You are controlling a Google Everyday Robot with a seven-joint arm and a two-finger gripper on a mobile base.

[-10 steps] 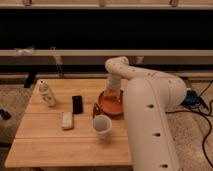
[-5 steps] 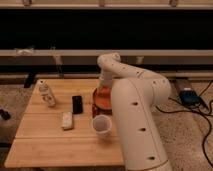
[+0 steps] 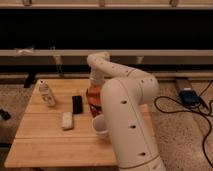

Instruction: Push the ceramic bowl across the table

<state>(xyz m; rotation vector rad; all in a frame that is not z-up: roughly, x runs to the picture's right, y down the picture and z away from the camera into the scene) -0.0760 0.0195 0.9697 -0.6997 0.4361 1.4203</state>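
The ceramic bowl (image 3: pixel 93 98) is an orange-red dish near the middle of the light-wood table (image 3: pixel 45 145), partly covered by my white arm. My gripper (image 3: pixel 95 85) reaches down from the bent arm onto the bowl's far side, right at it. The gripper's tip is hidden against the bowl.
A whitish cup (image 3: pixel 100 126) stands just in front of the bowl, against my arm. A black flat object (image 3: pixel 77 104) lies left of the bowl, a small white block (image 3: pixel 67 120) in front of it, and a white bottle (image 3: pixel 47 94) further left. Cables and a blue device (image 3: pixel 190 96) lie on the floor at right.
The arm has swung to the left and the bowl has slid left with it, closer to the black object. The cup and other items have stayed put.
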